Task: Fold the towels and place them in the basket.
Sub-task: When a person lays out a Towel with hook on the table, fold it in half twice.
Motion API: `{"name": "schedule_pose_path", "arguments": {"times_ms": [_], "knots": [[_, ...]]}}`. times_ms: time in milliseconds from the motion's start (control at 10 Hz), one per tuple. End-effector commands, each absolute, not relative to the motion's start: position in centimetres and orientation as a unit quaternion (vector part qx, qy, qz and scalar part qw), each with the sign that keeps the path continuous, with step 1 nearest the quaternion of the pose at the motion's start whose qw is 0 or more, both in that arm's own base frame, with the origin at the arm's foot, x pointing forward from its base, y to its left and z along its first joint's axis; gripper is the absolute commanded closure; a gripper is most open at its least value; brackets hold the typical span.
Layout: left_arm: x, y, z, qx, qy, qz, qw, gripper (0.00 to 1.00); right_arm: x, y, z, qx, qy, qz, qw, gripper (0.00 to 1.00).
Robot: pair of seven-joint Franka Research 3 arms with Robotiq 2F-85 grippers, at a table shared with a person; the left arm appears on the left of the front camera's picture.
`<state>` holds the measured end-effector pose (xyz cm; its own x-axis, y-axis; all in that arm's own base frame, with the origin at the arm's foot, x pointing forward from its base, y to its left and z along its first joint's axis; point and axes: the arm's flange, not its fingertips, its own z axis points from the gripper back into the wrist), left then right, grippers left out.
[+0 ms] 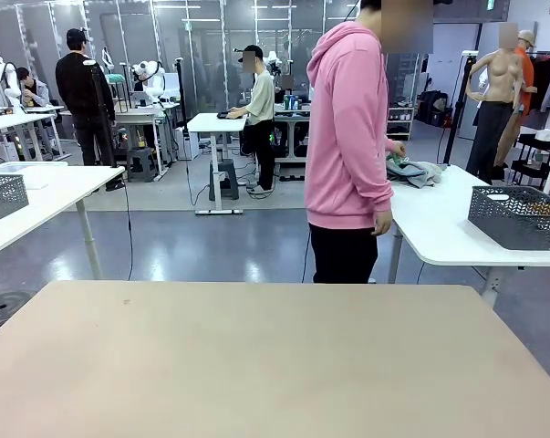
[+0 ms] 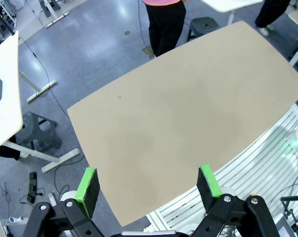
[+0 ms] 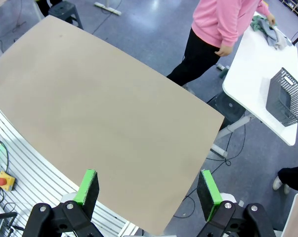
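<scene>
- The left gripper (image 2: 148, 183) is nearest its wrist camera. Its green pads (image 2: 88, 183) are spread wide with nothing between them — released, hanging above one edge of the beige table (image 2: 178, 118).
- The right gripper (image 3: 148, 186) is released too, jaws wide apart and holding nothing, above an edge of the same beige table.
- The towels (image 1: 413, 170) lie in a crumpled pale blue-grey heap on a white table (image 1: 439, 228). That table stands beyond the beige one, to the right in the front view.
- Both grippers are well apart from the towels, with the whole beige tabletop and a strip of grey floor between them.
- A person in a pink hoodie (image 1: 347, 128) stands side-on between the two tables. One hand (image 1: 398, 149) reaches to the heap and touches it, and the other hangs by the hip.
- The basket (image 1: 519, 217), dark grey mesh, stands on the same white table. It is closer to the front camera than the towels and clearly apart from them.
- In the right wrist view the heap sits in the upper right corner — the basket is below it at the right edge.
- A second mesh basket (image 1: 3, 196) stands on another white table at the left of the front view.
</scene>
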<state>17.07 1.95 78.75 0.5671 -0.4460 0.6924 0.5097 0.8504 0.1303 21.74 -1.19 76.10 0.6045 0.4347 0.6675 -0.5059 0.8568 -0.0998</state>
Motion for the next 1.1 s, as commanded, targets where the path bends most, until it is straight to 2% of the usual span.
{"name": "schedule_pose_path", "arguments": {"times_ms": [0, 1000], "knots": [[17.09, 1.89, 78.92, -0.042, -0.38, -0.272, 0.883, 0.0, 21.78, -1.16, 76.14, 0.053, -0.359, 0.266, 0.893, 0.0], [17.09, 1.89, 78.92, -0.042, -0.38, -0.272, 0.883, 0.0, 21.78, -1.16, 76.14, 0.053, -0.359, 0.266, 0.893, 0.0]]}}
